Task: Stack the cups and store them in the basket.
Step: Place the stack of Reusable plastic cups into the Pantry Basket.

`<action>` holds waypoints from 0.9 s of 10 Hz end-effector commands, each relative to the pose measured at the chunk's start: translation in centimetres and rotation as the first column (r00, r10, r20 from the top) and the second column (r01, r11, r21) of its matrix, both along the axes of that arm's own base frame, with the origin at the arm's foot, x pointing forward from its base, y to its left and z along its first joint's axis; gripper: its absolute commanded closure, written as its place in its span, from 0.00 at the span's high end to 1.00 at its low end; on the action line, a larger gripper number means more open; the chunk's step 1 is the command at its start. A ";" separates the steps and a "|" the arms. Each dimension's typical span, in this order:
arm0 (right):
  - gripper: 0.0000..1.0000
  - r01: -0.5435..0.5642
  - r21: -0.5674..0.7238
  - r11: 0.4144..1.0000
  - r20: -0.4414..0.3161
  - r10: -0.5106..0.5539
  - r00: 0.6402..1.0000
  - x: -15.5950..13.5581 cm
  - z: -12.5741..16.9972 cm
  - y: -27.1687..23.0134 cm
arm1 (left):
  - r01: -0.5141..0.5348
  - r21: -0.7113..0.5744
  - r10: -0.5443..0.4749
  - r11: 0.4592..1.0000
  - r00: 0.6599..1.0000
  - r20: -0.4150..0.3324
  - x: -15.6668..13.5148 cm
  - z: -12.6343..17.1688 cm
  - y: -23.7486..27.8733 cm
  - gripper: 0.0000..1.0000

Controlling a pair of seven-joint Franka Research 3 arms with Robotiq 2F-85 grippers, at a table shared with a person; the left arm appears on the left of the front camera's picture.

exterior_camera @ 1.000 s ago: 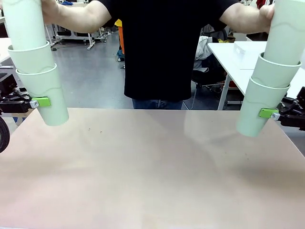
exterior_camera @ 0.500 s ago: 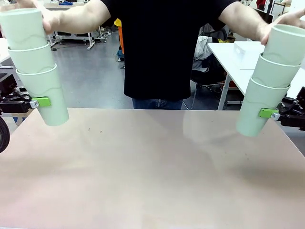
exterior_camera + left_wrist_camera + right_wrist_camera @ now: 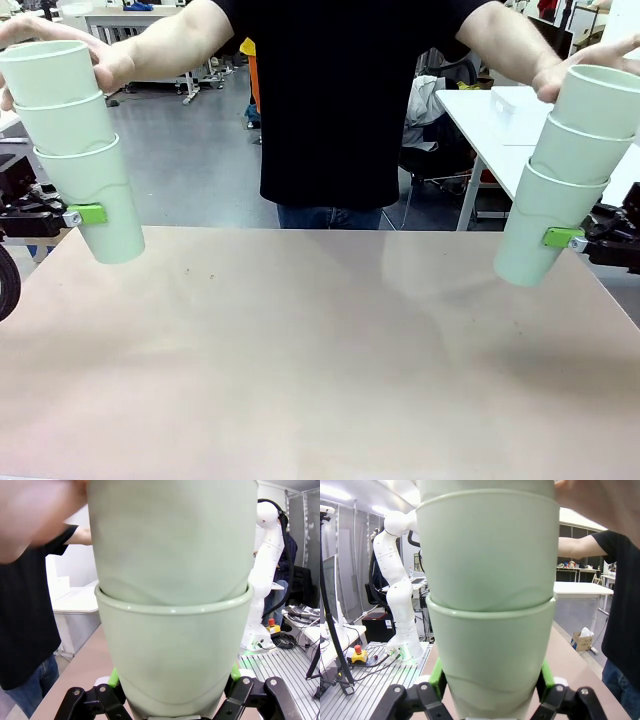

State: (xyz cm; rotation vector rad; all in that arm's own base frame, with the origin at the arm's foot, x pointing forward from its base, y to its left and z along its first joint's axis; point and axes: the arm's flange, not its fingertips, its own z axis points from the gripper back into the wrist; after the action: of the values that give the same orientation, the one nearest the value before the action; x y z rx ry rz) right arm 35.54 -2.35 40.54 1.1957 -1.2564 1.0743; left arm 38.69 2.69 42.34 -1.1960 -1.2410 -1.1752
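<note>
— Pale tabletop (image 3: 320, 360) stretches under us, and the person stands at twelve o'clock. Where are the cups?

— We hold them off the table in two stacks of three. The left stack (image 3: 78, 150) hangs at nine o'clock and the right stack (image 3: 562, 170) at three. Our left gripper (image 3: 97, 214) is clamped on the lowest cup of its stack, and our right gripper (image 3: 552, 240) on the lowest of the other.

— So what worries us?

— We grip low on smooth, tapered walls. The green pads (image 3: 88, 213) touch only the bottom cup, and the two above it sit nested and nothing more. One hand (image 3: 105, 60) rests at the top of the left stack and the other hand (image 3: 565, 72) at the top of the right. A firm push there could drive a bottom cup down through our fingers.

— And the lean?

— Both stacks tip, the left top toward eleven o'clock and the right top toward one. If we swing fast or tilt further, we judge a loose upper cup could slide out and drop. A crooked merge could jam the rims.
</note>
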 end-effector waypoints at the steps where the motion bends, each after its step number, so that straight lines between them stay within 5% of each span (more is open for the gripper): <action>1: 0.86 0.000 0.005 1.000 0.009 0.000 1.000 -0.1 0.3 -0.1 | 0.002 -0.010 -0.002 1.000 1.000 0.010 -0.1 0.3 -0.1 0.87; 9: 0.86 0.000 0.005 1.000 0.009 0.000 1.000 -0.1 0.3 -0.1 | 0.002 -0.010 -0.002 1.000 1.000 0.010 -0.1 0.3 -0.1 0.87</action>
State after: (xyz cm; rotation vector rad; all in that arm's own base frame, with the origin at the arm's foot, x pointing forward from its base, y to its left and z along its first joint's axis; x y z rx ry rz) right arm 35.54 -2.35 40.54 1.1957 -1.2564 1.0743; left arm 38.69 2.69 42.34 -1.1961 -1.2409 -1.1752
